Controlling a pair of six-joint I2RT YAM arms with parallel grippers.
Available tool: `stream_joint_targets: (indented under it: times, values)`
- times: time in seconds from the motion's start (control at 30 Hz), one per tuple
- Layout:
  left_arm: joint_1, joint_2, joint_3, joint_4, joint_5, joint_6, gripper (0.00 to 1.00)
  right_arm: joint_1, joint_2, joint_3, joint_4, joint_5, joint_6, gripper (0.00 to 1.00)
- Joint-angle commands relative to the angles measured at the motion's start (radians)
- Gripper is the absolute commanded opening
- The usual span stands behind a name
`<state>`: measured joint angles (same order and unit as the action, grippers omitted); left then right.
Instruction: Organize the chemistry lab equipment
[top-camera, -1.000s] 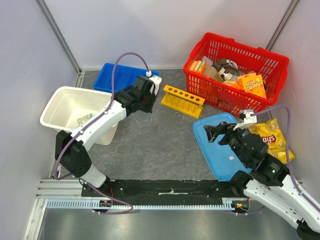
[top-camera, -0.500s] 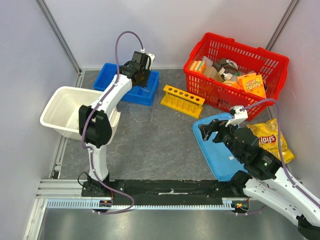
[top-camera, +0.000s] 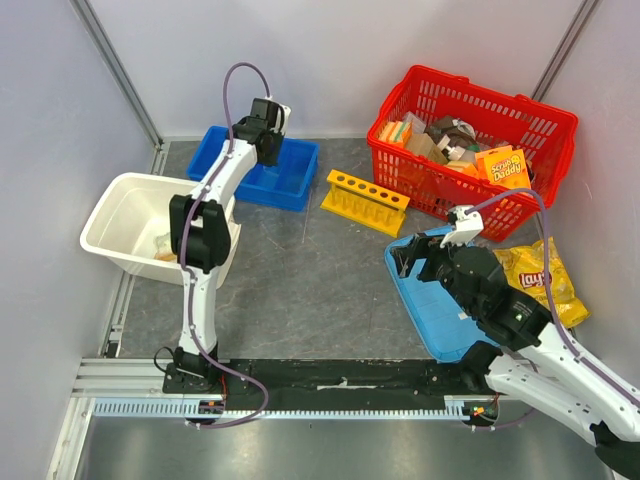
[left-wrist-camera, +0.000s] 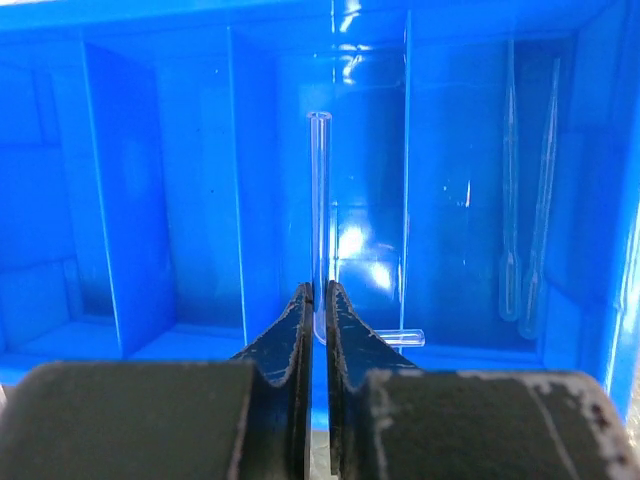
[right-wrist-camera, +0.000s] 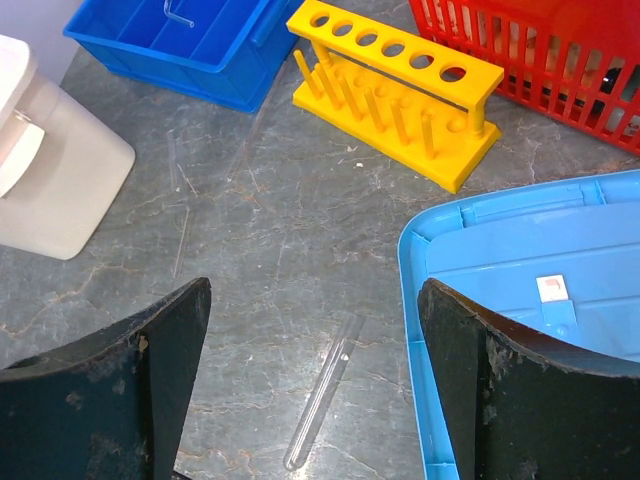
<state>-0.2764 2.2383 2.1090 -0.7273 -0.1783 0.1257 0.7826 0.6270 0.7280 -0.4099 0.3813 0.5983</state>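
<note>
The weak spot, as we judge it, is at our left gripper. It has a thin, smooth tube by one end only, so the tube could pivot or slide out if the wrist tilts. If it is let go from this height, it could land across a divider or strike the floor of the bin. The jaws are pinched almost together, and the tube appears clamped between the fingertips. The rest of it juts out ahead of them. It hangs over the compartment next to the one holding two pipettes.

Our right gripper is spread wide, holds nothing and touches nothing. It hovers above the table, over a loose tube that lies just beside the edge of the lid. There we expect a second risk: a round tube rolls easily, so one finger landing first could push it away or under the lid's rim.

Farther out, the rack stands on the table between bin and basket, and every hole we can see is unfilled. A few more thin tubes lie on the table near the white tub.
</note>
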Motion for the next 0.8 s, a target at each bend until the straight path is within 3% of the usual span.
stream_joint_targets:
  times: [0.0,0.77]
  values:
    - [-0.003,0.073,0.103,0.035,-0.024,0.057,0.02,0.004,0.022,0.042,0.046,0.001,0.004,0.91]
    - [-0.001,0.196,0.128,0.104,-0.13,0.106,0.02,0.003,0.048,0.034,0.063,0.005,0.008,0.91]
